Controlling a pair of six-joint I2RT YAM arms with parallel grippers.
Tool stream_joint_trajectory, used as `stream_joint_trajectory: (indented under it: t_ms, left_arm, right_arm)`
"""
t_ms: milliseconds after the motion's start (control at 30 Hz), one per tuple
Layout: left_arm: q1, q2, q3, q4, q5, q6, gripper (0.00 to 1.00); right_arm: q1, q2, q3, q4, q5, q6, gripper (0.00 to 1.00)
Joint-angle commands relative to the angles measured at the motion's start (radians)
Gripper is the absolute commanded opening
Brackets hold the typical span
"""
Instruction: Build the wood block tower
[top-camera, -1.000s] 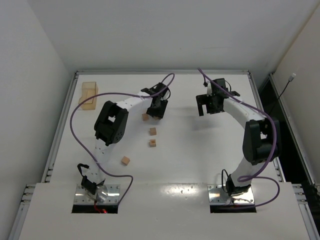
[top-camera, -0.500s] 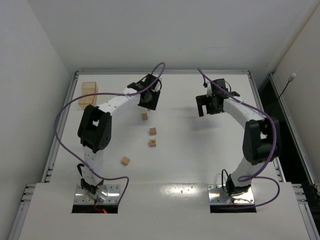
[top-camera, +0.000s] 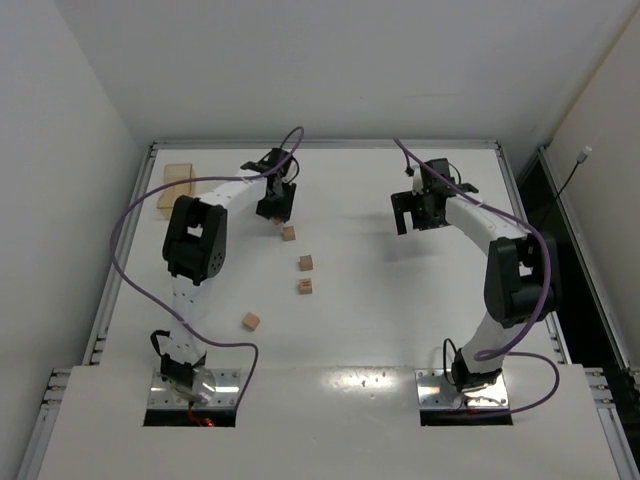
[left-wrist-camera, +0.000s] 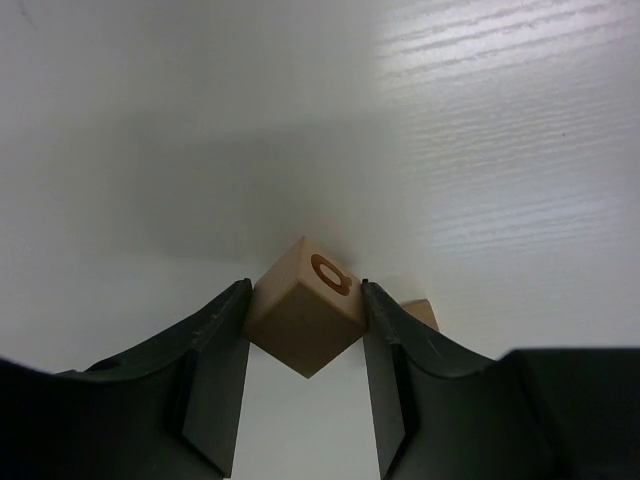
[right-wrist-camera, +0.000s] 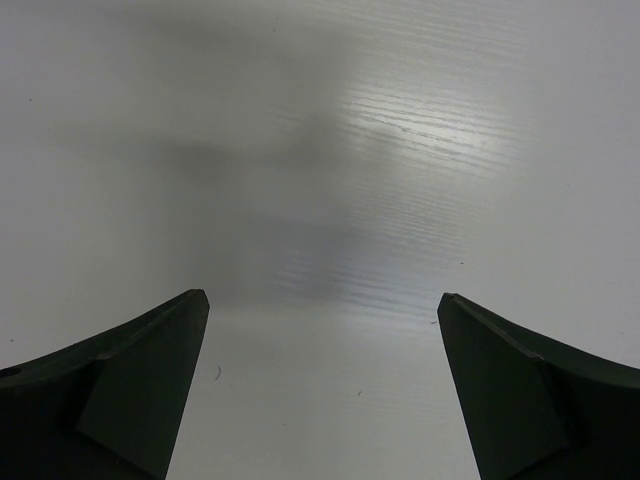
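Left gripper is clamped snug on one little wooden cube with an orange ring on its top face. Right gripper is spread wide, holding nothing, over the white counter. Pale box sits in the far left corner. Four loose cubes lie scattered mid-counter, the nearest cube just beside the left gripper, so no tower stacked yet

The tan cube bears an orange ring; the jaws are dark, the table white.

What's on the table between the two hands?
Loose cubes: top view shows a few on the white table between the left hand, gripping a small tan wooden cube, and the right hand.
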Motion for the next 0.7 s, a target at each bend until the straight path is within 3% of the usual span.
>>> stream_joint_trajectory:
  t_ms: [0, 300, 433, 667]
  left_arm:
    - [-0.005, -0.007, 0.041, -0.015, 0.054, 0.014, 0.0]
    - [-0.054, -0.074, -0.12, -0.015, 0.132, 0.042, 0.0]
    - [-0.106, -0.153, -0.261, 0.011, 0.144, 0.042, 0.0]
    - [-0.242, -0.208, -0.315, 0.011, 0.222, 0.077, 0.0]
  right_arm:
    - [0.003, 0.003, 0.017, 0.011, -0.01, -0.005, 0.97]
    - [0.003, -0.006, 0.017, 0.011, -0.01, -0.014, 0.97]
    - [0.003, -0.006, 0.008, 0.011, -0.01, -0.014, 0.97]
    - [0.003, -0.016, 0.008, 0.011, -0.01, -0.014, 0.97]
